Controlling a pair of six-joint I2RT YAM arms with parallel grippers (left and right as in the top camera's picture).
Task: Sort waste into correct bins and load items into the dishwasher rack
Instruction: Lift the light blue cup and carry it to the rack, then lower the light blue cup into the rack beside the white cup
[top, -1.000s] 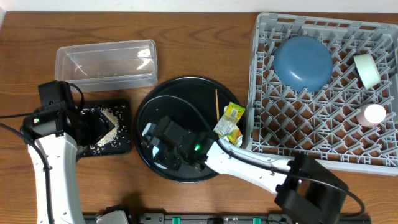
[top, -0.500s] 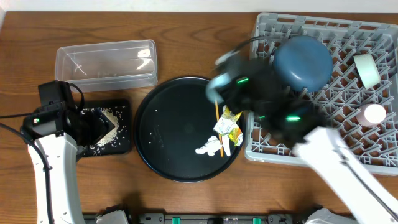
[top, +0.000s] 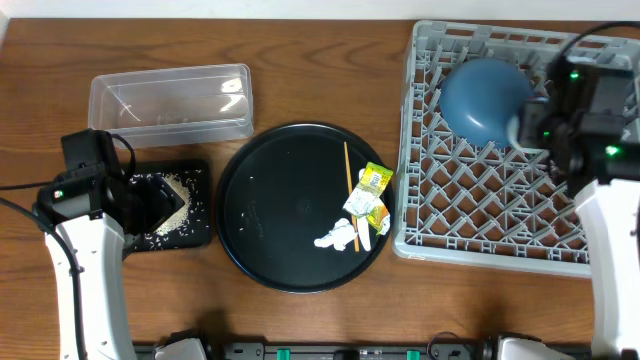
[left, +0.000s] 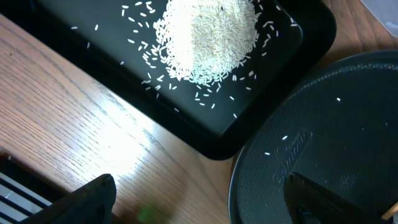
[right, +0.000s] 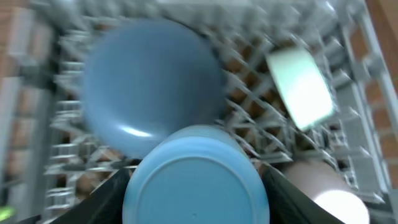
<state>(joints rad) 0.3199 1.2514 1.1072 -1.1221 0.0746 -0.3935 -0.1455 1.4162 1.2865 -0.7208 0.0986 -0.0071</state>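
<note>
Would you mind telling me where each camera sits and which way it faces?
Overhead: fixed above the table, looking straight down; the left arm shows by the black tray, the right arm over the dishwasher rack.
Left wrist: low over the rice, facing down; the left gripper, open, frames the bottom edge.
Right wrist: above the rack, facing down, blurred; the right gripper grips the pale blue cup.
Shared: overhead and right wrist both show the blue bowl.
</note>
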